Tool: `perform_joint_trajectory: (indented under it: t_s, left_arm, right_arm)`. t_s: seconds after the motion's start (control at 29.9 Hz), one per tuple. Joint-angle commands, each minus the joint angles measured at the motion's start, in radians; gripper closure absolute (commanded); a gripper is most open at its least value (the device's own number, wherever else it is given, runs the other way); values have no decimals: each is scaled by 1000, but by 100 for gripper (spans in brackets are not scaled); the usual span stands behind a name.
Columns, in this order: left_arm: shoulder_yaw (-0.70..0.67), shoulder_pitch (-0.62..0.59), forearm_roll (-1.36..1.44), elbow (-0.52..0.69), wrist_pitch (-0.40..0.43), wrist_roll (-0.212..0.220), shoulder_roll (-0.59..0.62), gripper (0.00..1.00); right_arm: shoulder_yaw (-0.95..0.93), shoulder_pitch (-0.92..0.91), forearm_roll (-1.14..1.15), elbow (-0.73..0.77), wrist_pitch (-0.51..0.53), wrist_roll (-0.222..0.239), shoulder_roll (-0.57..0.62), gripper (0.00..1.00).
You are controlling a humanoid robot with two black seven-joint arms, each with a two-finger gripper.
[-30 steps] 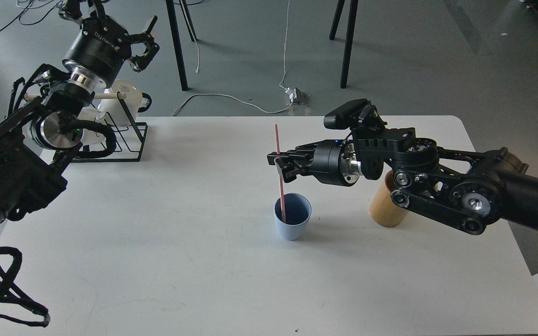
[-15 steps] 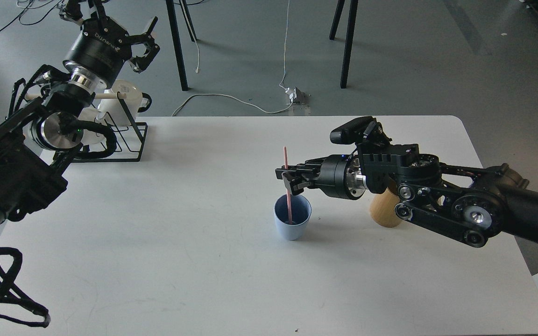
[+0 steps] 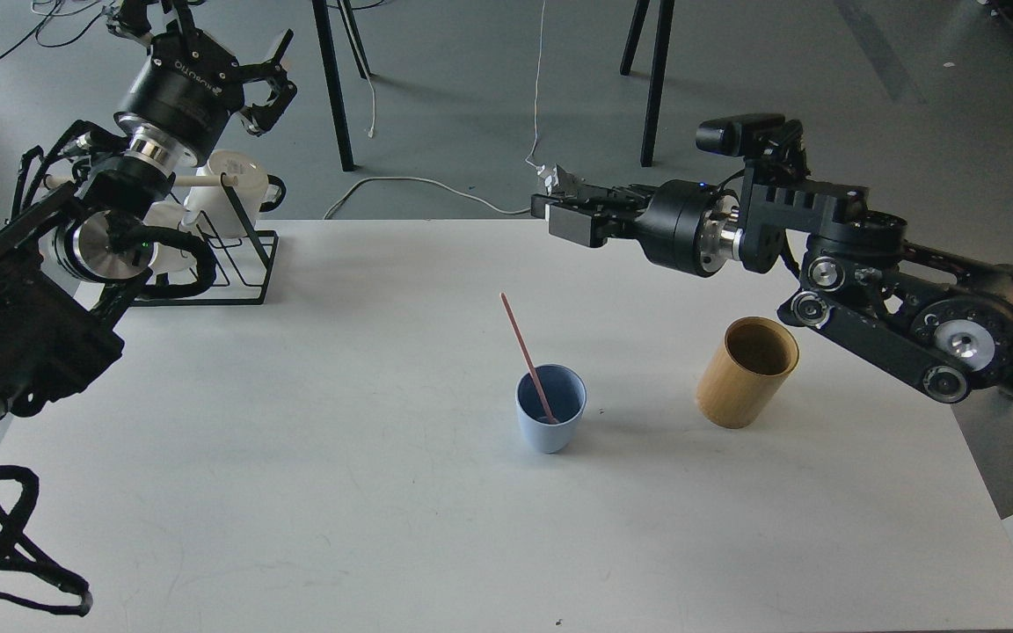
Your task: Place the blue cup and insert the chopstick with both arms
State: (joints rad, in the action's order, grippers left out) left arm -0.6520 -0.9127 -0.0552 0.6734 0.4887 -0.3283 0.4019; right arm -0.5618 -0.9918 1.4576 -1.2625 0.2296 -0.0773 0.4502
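R tool [image 3: 559, 211] clear, prob. open; pink chopstick [image 3: 525, 353] leaning in blue cup [image 3: 550, 409].

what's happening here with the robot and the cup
A two-armed robot is finishing a chopstick insertion. The pink chopstick sits in the blue cup on the white table, leaning left against the rim. Nothing holds it: the right claw is raised above the table's far edge, and the left claw hangs open by the mug rack.
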Motion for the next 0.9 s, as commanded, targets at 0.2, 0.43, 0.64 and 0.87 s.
perform_joint_trajectory:
  t_s: [0.2,0.43,0.64,0.87]
  left_arm:
    - [-14,-2,-5,-1,0,6,-14,0]
    - [-20,-3,-14,-21,0,-2,-41,0]
    - [-67,-3,-14,-32,0,0,-58,0]
    - [-72,15,-78,-55,0,1,-57,0]
  right_arm:
    - [-251,28,-500,112,-10,-67,57,1]
    - [-342,84,-937,213,-12,-75,93,1]
    - [-383,99,-1310,354,54,-68,91,1]
    - [-405,195,-1620,466,218,-73,76,1]
